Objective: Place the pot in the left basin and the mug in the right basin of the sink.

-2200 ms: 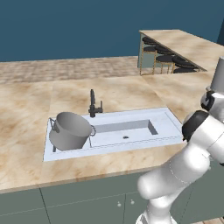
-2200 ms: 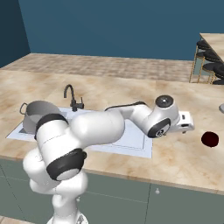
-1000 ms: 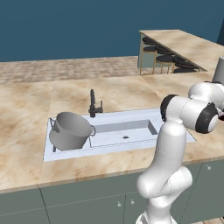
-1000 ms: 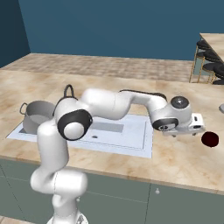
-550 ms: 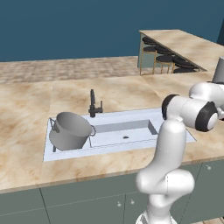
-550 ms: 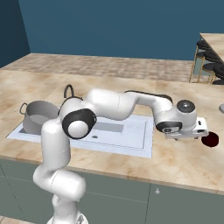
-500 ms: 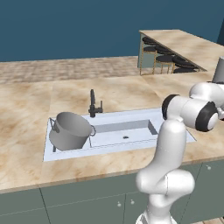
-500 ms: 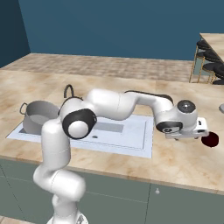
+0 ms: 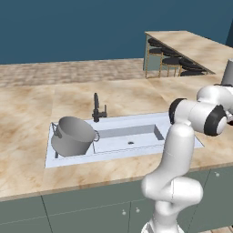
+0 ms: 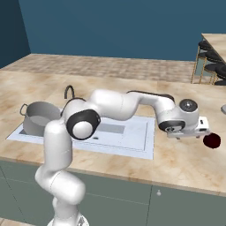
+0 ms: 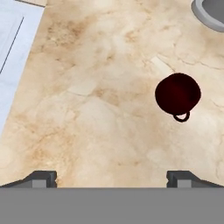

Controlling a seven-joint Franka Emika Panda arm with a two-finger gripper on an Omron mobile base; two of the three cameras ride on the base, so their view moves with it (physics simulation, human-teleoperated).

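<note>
pot [image 9: 73, 135] sits tilted in left basin [image 9: 59, 152] of sink [image 10: 132, 148]; right basin [image 9: 129, 139] holds nothing. mug [image 11: 177, 94] stands on beige counter [image 11: 100, 100] right of sink, small handle toward camera in hand view. gripper [image 11: 111, 178] hovers over counter near mug, not touching, fingertips [image 11: 41, 178] wide apart, nothing between. grey round object [image 11: 210, 13] at hand-view corner, possibly cylinder base.

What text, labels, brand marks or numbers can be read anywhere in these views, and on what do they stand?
None can be read. The pot, the mug, the sink, the black faucet and the marble counter all show plain surfaces, and the robot's white arm carries no legible marking.
</note>
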